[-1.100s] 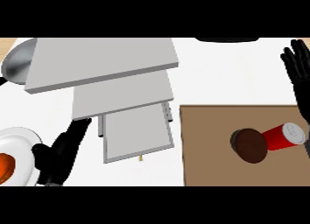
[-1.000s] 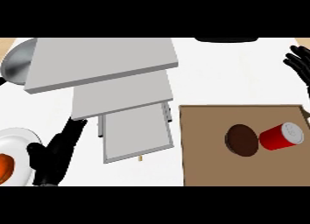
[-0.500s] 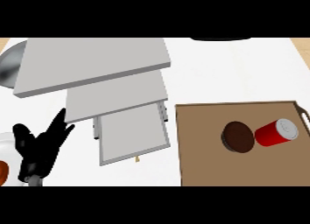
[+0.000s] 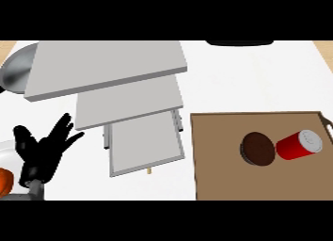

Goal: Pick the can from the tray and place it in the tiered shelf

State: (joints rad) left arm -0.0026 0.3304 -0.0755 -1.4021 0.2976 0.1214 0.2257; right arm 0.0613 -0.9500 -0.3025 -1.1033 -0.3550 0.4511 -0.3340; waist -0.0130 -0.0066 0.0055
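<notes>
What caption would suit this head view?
Red can lies on the brown tray, right of the grey tiered shelf; left hand open.

Even, bright light falls from above onto my white table (image 4: pixel 266 80). The grey tiered metal shelf (image 4: pixel 121 99) casts only faint shadows beneath its steps. The red cylindrical can (image 4: pixel 301 145) shows soft shading, no glare. My black left fingers (image 4: pixel 58 132) look flat and matte.

One red can (image 4: pixel 301 145); one brown tray (image 4: pixel 218 183); one dark round disc (image 4: pixel 257 148); one grey tiered shelf (image 4: pixel 114 75); one white plate (image 4: pixel 3 155); one metal bowl (image 4: pixel 16 70); one black hand (image 4: pixel 44 146).
</notes>
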